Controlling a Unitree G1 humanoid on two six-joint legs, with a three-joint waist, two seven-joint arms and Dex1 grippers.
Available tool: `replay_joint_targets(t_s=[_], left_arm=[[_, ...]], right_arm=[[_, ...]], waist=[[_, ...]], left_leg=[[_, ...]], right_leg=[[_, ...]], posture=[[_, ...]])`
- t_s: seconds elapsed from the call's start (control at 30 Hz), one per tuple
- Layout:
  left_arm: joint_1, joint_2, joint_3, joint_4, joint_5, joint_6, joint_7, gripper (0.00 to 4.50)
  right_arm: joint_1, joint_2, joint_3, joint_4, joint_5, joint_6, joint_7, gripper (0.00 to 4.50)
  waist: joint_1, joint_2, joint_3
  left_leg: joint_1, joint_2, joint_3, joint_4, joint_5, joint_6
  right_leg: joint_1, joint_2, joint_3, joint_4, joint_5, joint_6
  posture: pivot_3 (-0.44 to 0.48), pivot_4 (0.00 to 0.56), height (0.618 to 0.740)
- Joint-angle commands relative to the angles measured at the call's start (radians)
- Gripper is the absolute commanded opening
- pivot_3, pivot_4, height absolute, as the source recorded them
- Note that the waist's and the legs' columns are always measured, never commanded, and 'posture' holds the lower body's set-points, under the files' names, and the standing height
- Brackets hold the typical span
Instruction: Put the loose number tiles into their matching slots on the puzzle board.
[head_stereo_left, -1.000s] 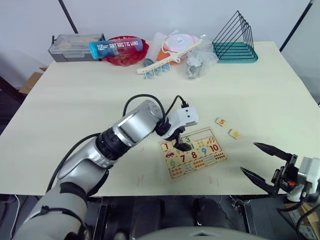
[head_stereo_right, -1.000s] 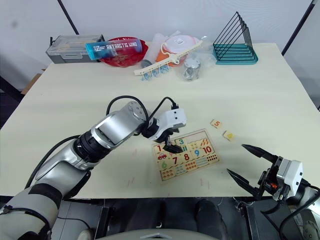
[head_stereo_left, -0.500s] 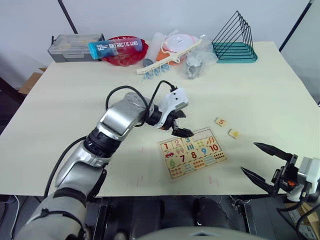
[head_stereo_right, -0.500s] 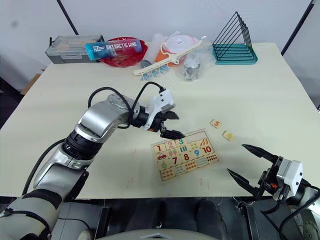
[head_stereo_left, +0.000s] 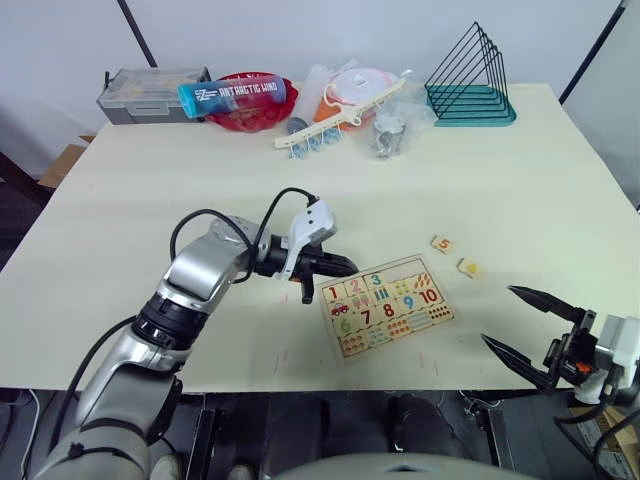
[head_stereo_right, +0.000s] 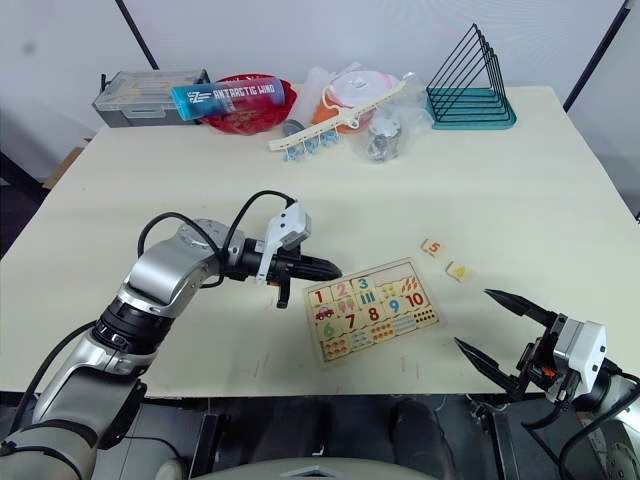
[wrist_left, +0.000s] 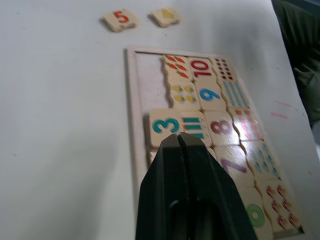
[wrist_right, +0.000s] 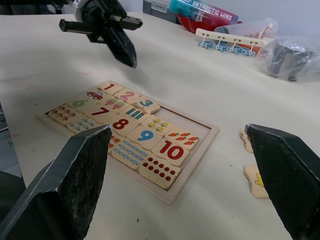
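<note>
The puzzle board lies flat near the table's front edge. Tiles 1, 2 and 3 sit in its top row, and the two matching slots beside the 3 are bare wood. Two loose number tiles lie on the table to the board's right: a red 5 and a yellow 4. My left gripper is shut and empty, hovering just off the board's left corner and pointing at it. My right gripper stands open at the front right, short of the 4 tile.
Clutter lines the far edge: a grey box, a red bowl with a blue bottle across it, plastic-wrapped items and a teal wire rack. The table's front edge runs just below the board.
My left gripper has lifted off the board's top row, drawn back to the left and shut. The 3 tile stays in its slot. The right arm has not moved.
</note>
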Motion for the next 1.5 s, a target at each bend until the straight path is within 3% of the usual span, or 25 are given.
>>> replay_joint_targets(t_s=[0.03,0.63,1.07,1.5], left_arm=[[0.036,-0.001,0.013,-0.065,-0.027,-0.031,-0.017,0.05],[0.246,-0.114,-0.071,-0.334,0.025,0.050,0.277,0.05],[0.293,-0.191,-0.119,-0.366,0.113,0.032,0.466,0.05],[0.294,-0.243,-0.136,-0.379,0.118,0.074,0.542,0.05]], right_arm=[[0.009,-0.001,-0.021,-0.028,0.015,-0.015,-0.003,4.50],[0.097,-0.005,-0.049,-0.096,0.041,0.013,-0.013,4.50],[0.175,-0.017,-0.098,-0.124,0.065,0.025,0.004,4.50],[0.198,-0.032,-0.122,-0.142,0.081,0.045,0.010,4.50]], waist=[[0.000,0.000,0.000],[0.000,0.000,0.000],[0.000,0.001,0.000],[0.001,0.001,0.000]], left_leg=[[0.000,0.000,0.000,0.000,0.000,0.000],[0.000,0.000,-0.004,0.000,0.000,0.000],[0.000,0.000,-0.004,0.000,0.000,0.000],[0.000,0.000,-0.004,0.000,0.000,0.000]], right_leg=[[0.000,0.000,0.000,0.000,0.000,0.000],[0.000,0.000,0.000,0.000,0.000,0.000],[0.000,0.000,0.000,0.000,-0.001,-0.001],[0.000,-0.001,0.000,0.000,-0.001,-0.001]], posture=[[0.000,0.150,0.740],[0.000,0.150,0.740],[0.000,0.150,0.740],[0.000,0.150,0.740]])
